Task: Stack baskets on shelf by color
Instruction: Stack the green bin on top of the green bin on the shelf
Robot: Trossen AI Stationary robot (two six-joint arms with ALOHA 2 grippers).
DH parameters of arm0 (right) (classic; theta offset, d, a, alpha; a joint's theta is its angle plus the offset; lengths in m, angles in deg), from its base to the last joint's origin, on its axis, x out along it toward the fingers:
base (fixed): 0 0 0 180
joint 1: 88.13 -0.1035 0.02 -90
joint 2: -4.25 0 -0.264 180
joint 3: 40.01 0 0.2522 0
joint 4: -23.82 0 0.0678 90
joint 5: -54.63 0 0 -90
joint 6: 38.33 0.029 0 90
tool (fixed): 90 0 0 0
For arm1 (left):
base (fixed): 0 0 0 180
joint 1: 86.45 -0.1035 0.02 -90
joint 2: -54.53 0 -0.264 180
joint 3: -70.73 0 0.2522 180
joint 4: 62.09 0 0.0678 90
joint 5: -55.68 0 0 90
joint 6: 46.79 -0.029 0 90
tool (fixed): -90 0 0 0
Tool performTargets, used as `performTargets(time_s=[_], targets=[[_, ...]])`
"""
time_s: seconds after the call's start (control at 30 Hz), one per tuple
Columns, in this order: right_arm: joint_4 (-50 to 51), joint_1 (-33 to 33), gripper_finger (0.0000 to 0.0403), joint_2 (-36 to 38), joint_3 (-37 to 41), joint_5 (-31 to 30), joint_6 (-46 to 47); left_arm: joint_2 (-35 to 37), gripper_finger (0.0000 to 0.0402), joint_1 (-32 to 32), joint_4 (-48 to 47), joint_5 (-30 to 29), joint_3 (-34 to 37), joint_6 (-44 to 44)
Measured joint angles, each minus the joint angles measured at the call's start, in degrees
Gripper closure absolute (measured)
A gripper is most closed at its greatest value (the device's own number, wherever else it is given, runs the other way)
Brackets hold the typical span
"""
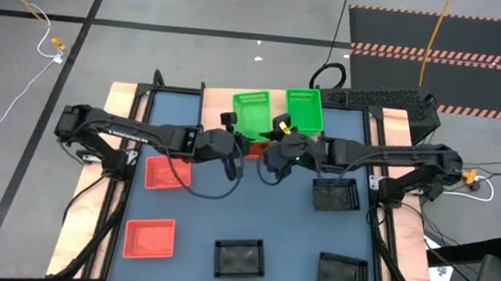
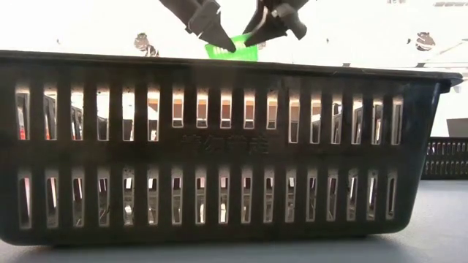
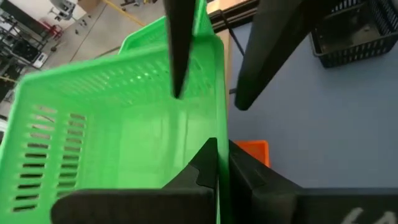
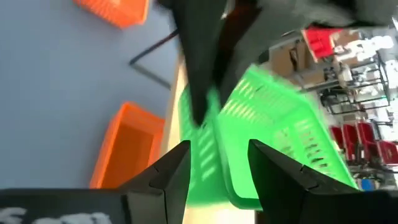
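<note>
Here the left gripper (image 1: 231,148) had its jaws pinching the rim of a green basket (image 1: 252,115) held over the shelf (image 1: 200,108); the right gripper (image 1: 272,152) hung beside, jaws spread. Lowering it squarely onto the other green basket (image 1: 304,110) looked wise.

Low view, at table (image 2: 439,234) level. Black basket (image 2: 219,146) w/ slotted sides fills nearly the whole frame. Above its rim, two dark grippers angle down toward a bright green basket (image 2: 235,51), left gripper (image 2: 212,29) and right gripper (image 2: 274,25) either side. Second black basket (image 2: 446,157) far right.
</note>
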Motion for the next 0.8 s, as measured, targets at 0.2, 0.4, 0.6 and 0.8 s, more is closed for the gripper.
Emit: performTargets(time_s=[0.2, 0.4, 0.6, 0.8], targets=[[3.9, 0.6, 0.0272, -0.9, 0.0, -0.1, 0.3, -0.1, 0.0396, 0.0, 0.7, 0.4, 0.1, -0.7], [3.2, 0.8, 0.0351, -0.1, 0.0, 2.0, 0.3, 0.0, 0.0380, -0.8, 2.3, 1.0, 0.1, -1.4], [3.4, 1.7, 0.0393, 0.1, 0.0, 5.4, 0.9, 0.0, 0.0394, -0.8, 3.7, 1.0, 0.1, -2.4], [5.7, 4.0, 0.0397, 2.7, 0.1, 6.0, 2.2, 1.3, 0.0344, -1.1, 6.3, -2.3, 0.1, -3.0]])
